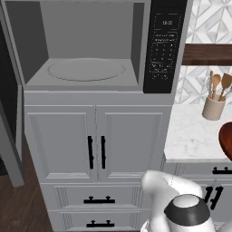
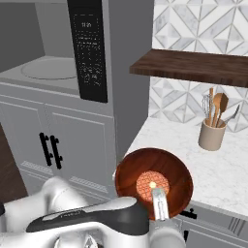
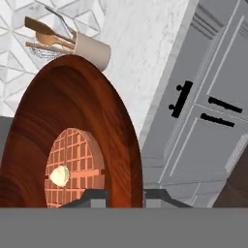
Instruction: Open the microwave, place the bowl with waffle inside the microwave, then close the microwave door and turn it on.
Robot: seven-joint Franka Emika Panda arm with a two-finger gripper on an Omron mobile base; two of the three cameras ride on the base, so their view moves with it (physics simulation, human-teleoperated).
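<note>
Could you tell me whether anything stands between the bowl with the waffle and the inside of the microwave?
Nothing visible does. The microwave door hangs open at the left, the turntable is bare, and the bowl with waffle, its rim between the jaws of the gripper, is held in the air by the counter edge right of the microwave.

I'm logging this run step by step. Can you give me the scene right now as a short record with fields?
microwave: open, turntable bare
microwave door: swung out to the left
bowl with waffle: held in the air by the counter's front edge, waffle inside
gripper: closed on the bowl's near rim
utensil cup: on the counter, behind the bowl
step reached: bowl gripped, not yet in the microwave
</note>
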